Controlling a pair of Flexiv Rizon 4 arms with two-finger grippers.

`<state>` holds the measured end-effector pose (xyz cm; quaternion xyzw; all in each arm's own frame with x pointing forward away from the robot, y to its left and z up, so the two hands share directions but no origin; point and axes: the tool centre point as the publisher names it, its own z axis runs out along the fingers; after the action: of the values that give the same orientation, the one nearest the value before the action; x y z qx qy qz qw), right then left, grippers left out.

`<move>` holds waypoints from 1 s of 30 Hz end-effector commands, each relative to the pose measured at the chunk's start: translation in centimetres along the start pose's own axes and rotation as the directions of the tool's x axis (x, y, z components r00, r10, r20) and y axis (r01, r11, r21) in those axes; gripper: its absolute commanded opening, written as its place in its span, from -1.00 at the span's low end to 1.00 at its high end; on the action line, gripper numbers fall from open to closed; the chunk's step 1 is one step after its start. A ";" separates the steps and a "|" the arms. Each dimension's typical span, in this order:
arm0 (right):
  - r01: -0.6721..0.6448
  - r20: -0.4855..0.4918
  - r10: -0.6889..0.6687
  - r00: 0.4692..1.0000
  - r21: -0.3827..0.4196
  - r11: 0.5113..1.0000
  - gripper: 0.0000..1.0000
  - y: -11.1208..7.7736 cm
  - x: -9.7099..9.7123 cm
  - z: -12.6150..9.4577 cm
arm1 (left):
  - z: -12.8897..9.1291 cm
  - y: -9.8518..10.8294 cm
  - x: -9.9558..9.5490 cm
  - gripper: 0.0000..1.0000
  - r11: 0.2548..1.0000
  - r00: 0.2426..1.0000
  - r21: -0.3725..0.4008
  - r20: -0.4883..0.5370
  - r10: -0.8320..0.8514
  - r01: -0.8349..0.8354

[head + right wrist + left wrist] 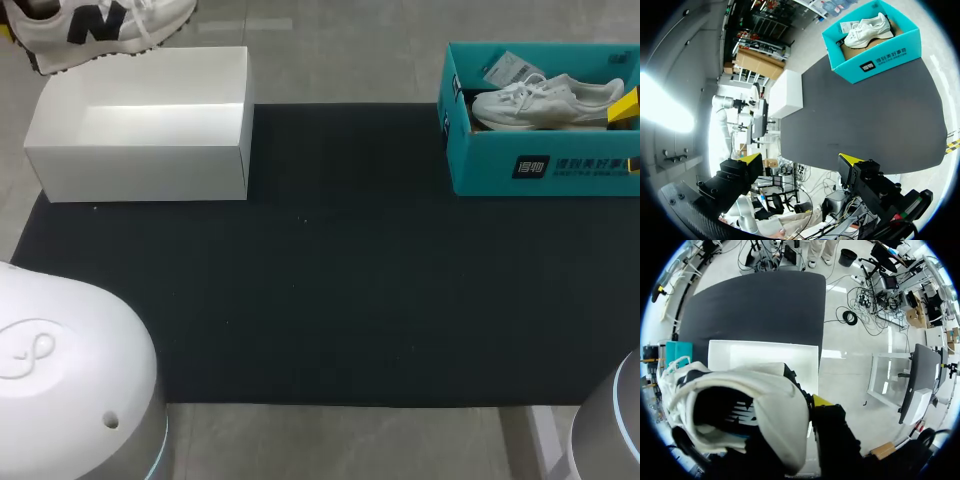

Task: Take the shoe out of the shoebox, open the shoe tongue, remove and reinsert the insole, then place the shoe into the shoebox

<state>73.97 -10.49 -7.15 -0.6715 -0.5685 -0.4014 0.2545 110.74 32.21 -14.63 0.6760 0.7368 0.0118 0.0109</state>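
Holding the shoe (95, 25) aloft at the head view's upper left, just beyond the white shoebox (140, 125), my left claw (810, 407) was clamped on it. My right claw (801, 160) stood apart, empty. Taking-out looked done; tongue, insole and return were left.

Shoe (100, 25): white trainer with a large black letter on its side, white laces and a dark sole edge; held up off the table, at the far left corner of the white shoebox; from the left wrist its opening (730, 412) gapes towards the camera, dark inside
White shoebox (140, 175): lidless, open side up; at the mat's far left
Teal shoebox (540, 165): lidless; at the mat's far right
White sneaker (550, 100): sitting upright inside the teal shoebox
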 end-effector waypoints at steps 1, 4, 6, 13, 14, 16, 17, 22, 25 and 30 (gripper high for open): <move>-0.002 0.003 0.002 1.000 0.001 1.000 1.00 0.1 0.0 0.1 | 1.1 -1.4 0.8 -1.00 0.988 0.998 -0.152 0.052 0.035 -0.026; -0.002 0.003 0.002 1.000 0.001 1.000 1.00 0.1 0.0 0.1 | 1.1 -1.4 0.8 -1.00 0.988 0.998 -0.152 0.052 0.035 -0.026; -0.002 0.003 0.002 1.000 0.001 1.000 1.00 0.1 0.0 0.1 | 1.1 -1.4 0.8 -1.00 0.988 0.998 -0.152 0.052 0.035 -0.026; -0.002 0.003 0.002 1.000 0.001 1.000 1.00 0.1 0.0 0.1 | 1.8 -1.1 0.9 -1.00 0.978 0.999 -0.201 0.002 0.046 -0.045; -0.002 0.003 0.002 1.000 0.001 1.000 1.00 0.1 0.0 0.1 | 2.4 -0.8 0.9 -1.00 0.968 0.999 -0.246 -0.030 0.039 -0.045; -0.002 0.003 0.002 1.000 0.001 1.000 1.00 0.1 0.0 0.1 | 3.2 -0.4 1.0 -1.00 0.966 0.995 -0.249 -0.088 0.042 -0.063; -0.002 0.003 0.002 1.000 0.001 1.000 1.00 0.1 0.0 0.1 | 3.4 -0.3 1.0 -1.00 0.973 0.994 -0.217 -0.093 0.057 -0.076; -0.002 0.003 0.002 1.000 0.001 1.000 1.00 0.1 0.0 0.1 | 4.6 0.2 1.1 -1.00 0.980 0.983 -0.157 -0.155 0.099 -0.123; -0.002 0.003 0.002 1.000 0.001 1.000 1.00 0.1 0.0 0.1 | 5.4 0.5 0.9 -1.00 0.988 0.984 -0.113 -0.155 0.092 -0.110; -0.002 0.003 0.002 1.000 0.001 1.000 1.00 0.1 0.0 0.1 | 7.2 1.0 0.7 -1.00 0.995 0.985 -0.065 -0.159 0.064 -0.075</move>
<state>73.97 -10.49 -7.15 -0.6715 -0.5685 -0.4015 0.2545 110.53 33.05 -21.18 0.6985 0.7071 0.1100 -0.0030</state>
